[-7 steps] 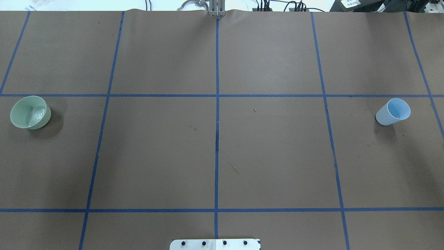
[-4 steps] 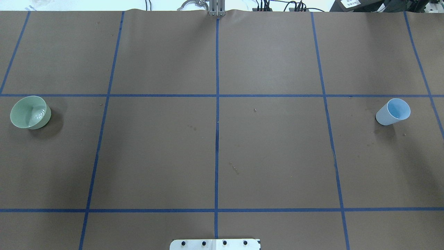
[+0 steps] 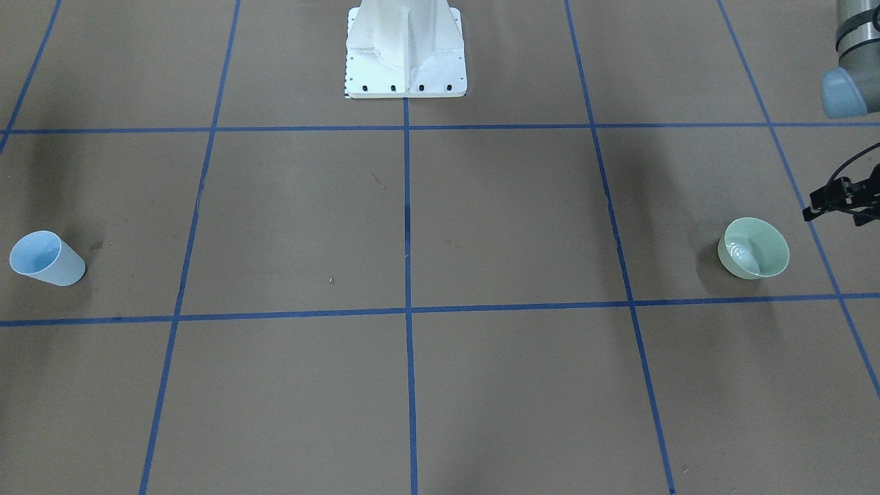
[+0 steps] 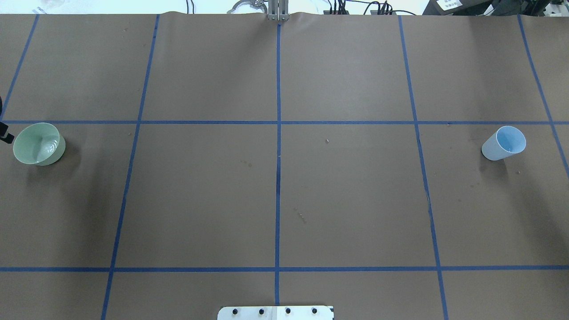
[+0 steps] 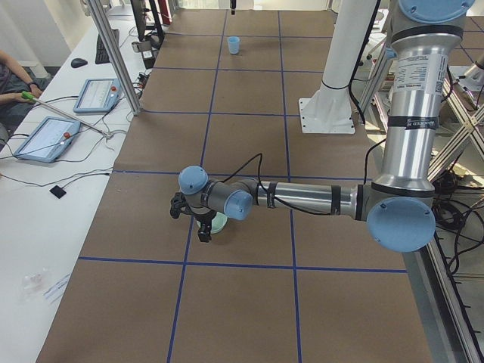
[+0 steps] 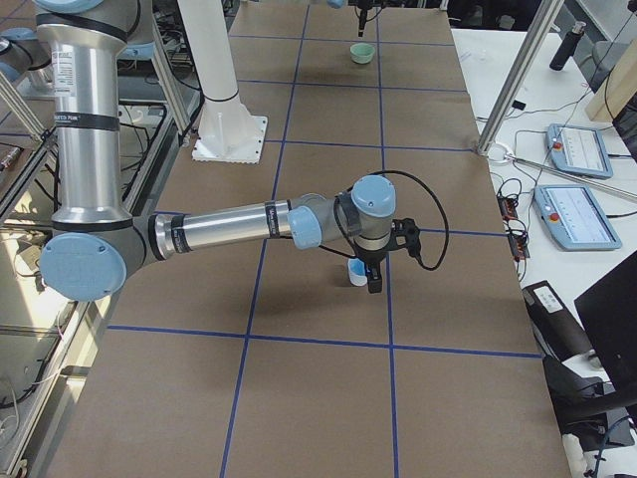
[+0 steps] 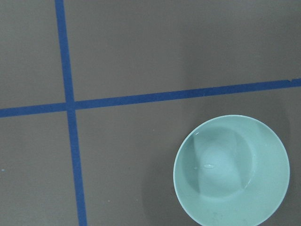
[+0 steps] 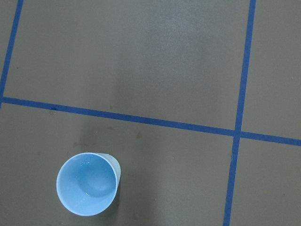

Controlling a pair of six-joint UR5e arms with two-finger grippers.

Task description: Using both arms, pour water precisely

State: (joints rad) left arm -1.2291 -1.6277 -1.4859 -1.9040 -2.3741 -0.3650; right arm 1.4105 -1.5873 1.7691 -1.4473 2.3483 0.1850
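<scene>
A pale green bowl stands at the table's left end and holds a little water, seen as faint glints and ripples. At the right end a light blue cup stands upright. My left gripper hangs over the bowl; only black parts of it reach into the front-facing view. My right gripper hangs high above the cup. No fingers show in either wrist view. Both grippers are open.
The white pedestal sits at the table's middle on the robot's side. Blue tape lines grid the brown cover. Side tables carry control tablets, and a person's arm rests there. A metal post stands by the table's edge.
A black sliver of the left gripper has come into the overhead view at its left edge, beside the bowl. Bowl and cup have not moved.
</scene>
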